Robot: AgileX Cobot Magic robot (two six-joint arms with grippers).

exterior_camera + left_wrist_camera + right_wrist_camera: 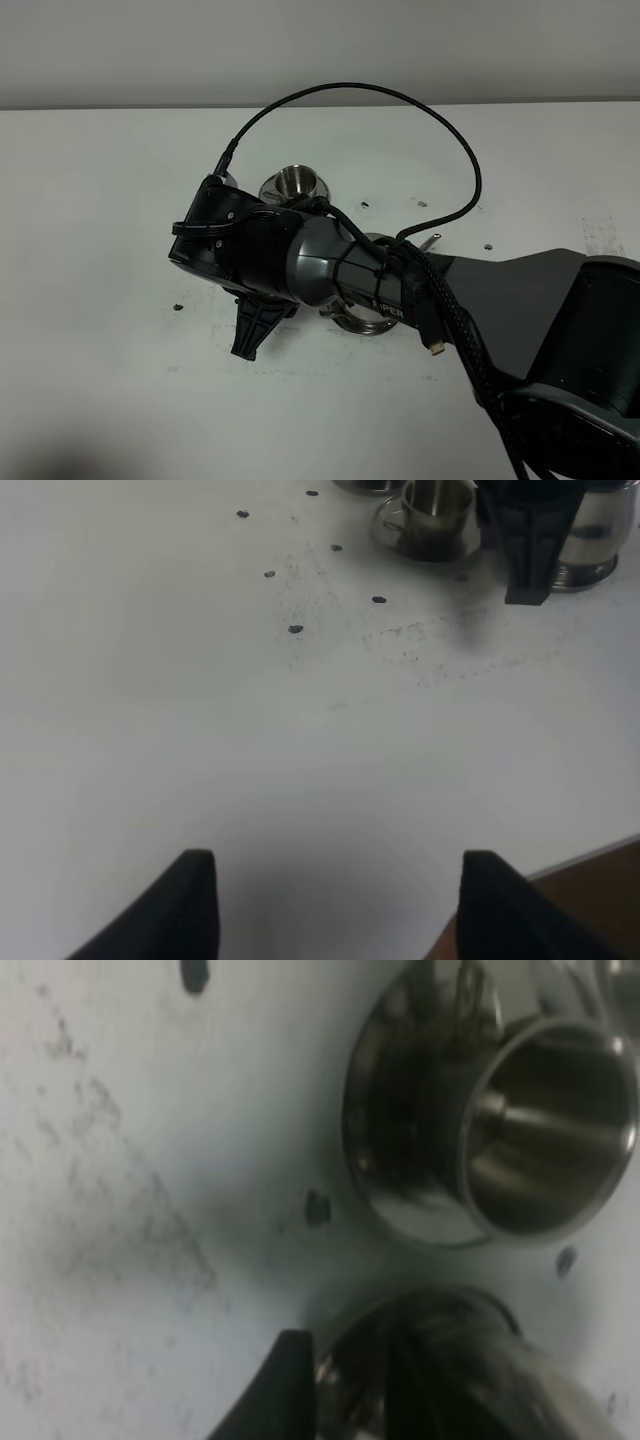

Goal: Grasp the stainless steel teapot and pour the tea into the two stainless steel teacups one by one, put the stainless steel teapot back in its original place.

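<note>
Right hand [250, 335]: fingers together, tips down near the table [100, 220], against the stainless steel teapot [600, 525]; grip on its handle not discernible. Right arm [330, 265] reaches across the middle, wrist bent down; white lettering [390, 308] reads "IPER", partly covered. Teacup [298, 182] just beyond. Left hand [335, 910]: fingers apart, low over the table.

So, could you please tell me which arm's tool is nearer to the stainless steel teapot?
Right. The right tool hangs close beside the stainless steel teapot; the left tool is far off across the table, open.
</note>
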